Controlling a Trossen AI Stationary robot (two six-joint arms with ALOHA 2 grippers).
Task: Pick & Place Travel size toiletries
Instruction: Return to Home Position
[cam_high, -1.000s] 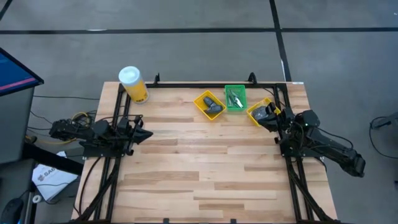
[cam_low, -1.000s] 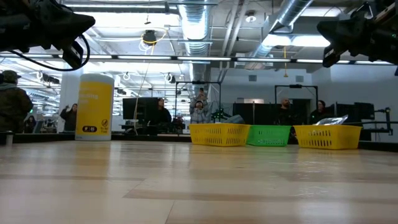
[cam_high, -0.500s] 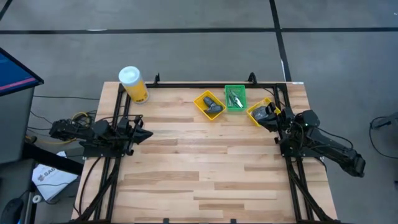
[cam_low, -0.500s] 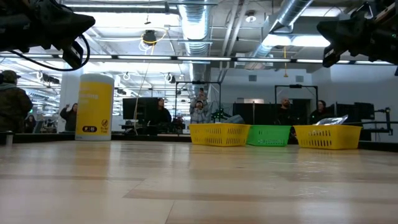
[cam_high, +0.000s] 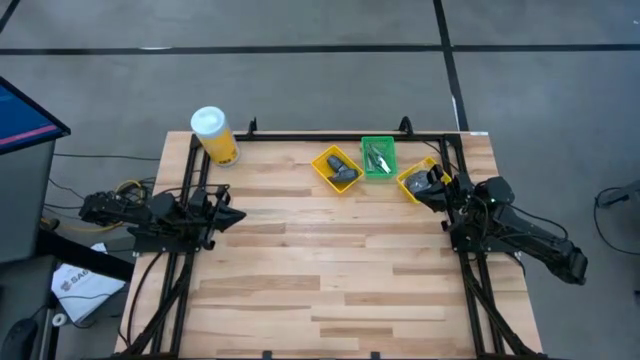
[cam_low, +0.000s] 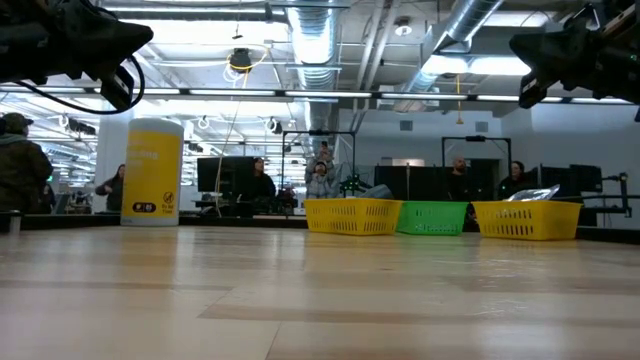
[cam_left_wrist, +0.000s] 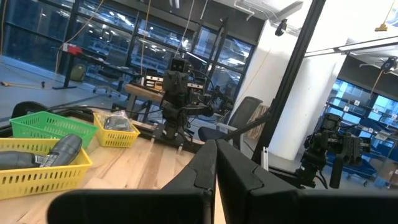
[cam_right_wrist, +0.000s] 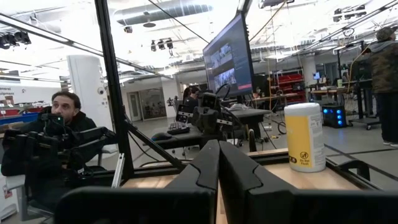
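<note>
Both clenched, empty (sorting looks finished): left pincer (cam_high: 236, 215) at the bench's (cam_high: 330, 260) left edge, right pincer (cam_high: 426, 190) raised near the far-right yellow basket (cam_high: 404, 181).

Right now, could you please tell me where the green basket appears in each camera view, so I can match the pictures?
High view: the green basket sits at the table's far edge, right of centre.
Low view: at the far edge, right of centre.
Left wrist view: in view, between two others.
Right wrist view: not in it.
Shared landmark: the yellow baskets flanking it on both sides.
</note>
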